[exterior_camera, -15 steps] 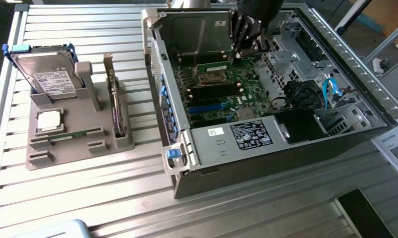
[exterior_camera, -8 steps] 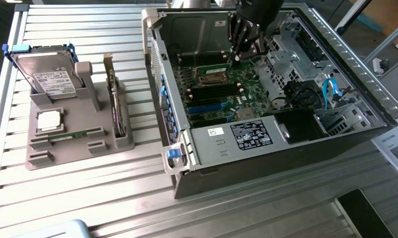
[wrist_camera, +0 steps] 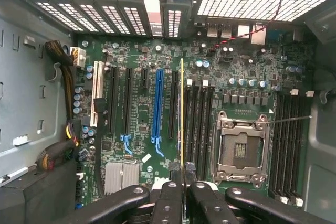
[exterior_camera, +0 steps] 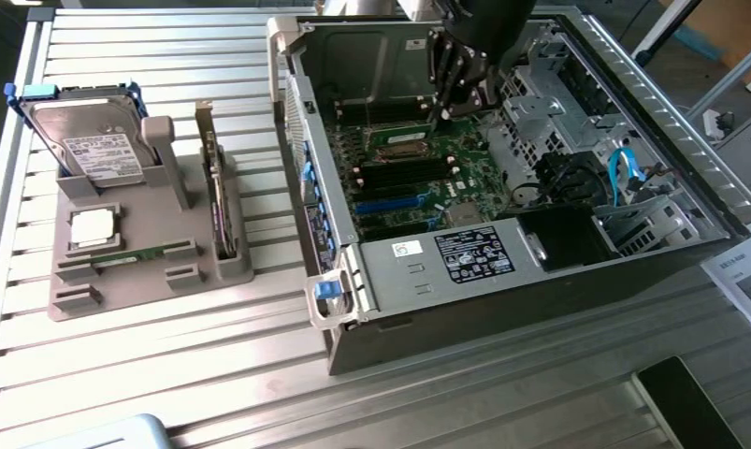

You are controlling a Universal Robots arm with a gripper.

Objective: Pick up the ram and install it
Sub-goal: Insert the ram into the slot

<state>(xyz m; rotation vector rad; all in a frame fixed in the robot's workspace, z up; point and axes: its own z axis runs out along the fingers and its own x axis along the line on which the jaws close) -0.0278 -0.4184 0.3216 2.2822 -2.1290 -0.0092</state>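
Above motherboard [wrist_camera: 142, 124] | arm [exterior_camera: 485, 33] pointing down into case [exterior_camera: 388, 332] | jaws clamping ram [wrist_camera: 182, 114]

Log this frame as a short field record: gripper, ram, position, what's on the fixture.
gripper: shut on the ram, inside the open PC case
ram: held edge-on over the black memory slots, beside the CPU socket
seated: cannot tell
fixture: grey holder on the table at the exterior view's left, outside the case
on fixture: hard drive, bracketed card, second green stick
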